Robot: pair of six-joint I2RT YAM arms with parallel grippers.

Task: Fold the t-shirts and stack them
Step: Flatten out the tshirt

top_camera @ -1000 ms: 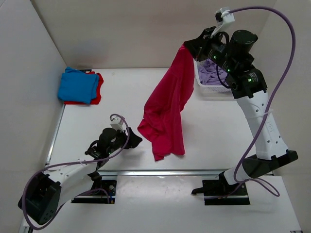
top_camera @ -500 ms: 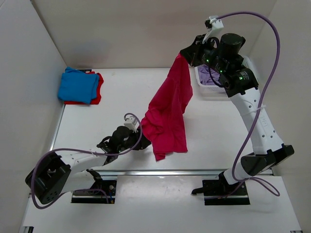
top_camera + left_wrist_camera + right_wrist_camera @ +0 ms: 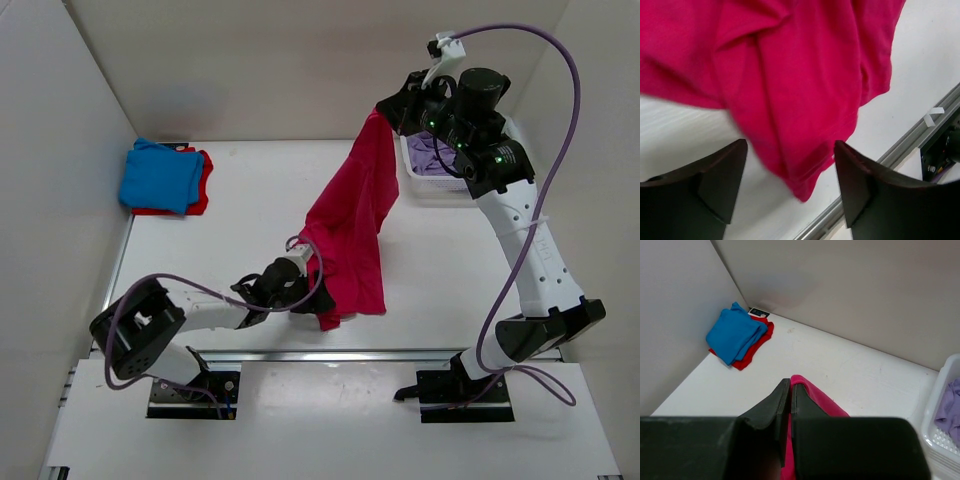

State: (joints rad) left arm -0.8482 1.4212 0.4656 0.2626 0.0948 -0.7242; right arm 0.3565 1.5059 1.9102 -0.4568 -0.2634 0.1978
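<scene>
Left end effector [image 3: 302,284] reached rightward, now at crimson-pink shirt [image 3: 350,215] lower hem.

The right jaws pinch the crimson-pink t-shirt [image 3: 350,225] high, its hem beside the left jaws.

White table [image 3: 230,220] with 2 stacked t-shirts far left and 1 basket far right.

In the far left corner, close to the left wall, a folded red t-shirt [image 3: 202,188] lies flat on the table, and a folded blue t-shirt [image 3: 158,177] sits on top of it, covering most of it. A small dark-and-white card [image 3: 758,312] lies just beyond this stack by the back wall. At the far right a white latticed basket [image 3: 432,186] stands on the table with a lavender t-shirt [image 3: 432,152] inside. A crimson-pink t-shirt [image 3: 350,240] hangs over the near middle; whether its lower end touches the table is unclear. A metal rail [image 3: 400,353] runs along the near edge.
</scene>
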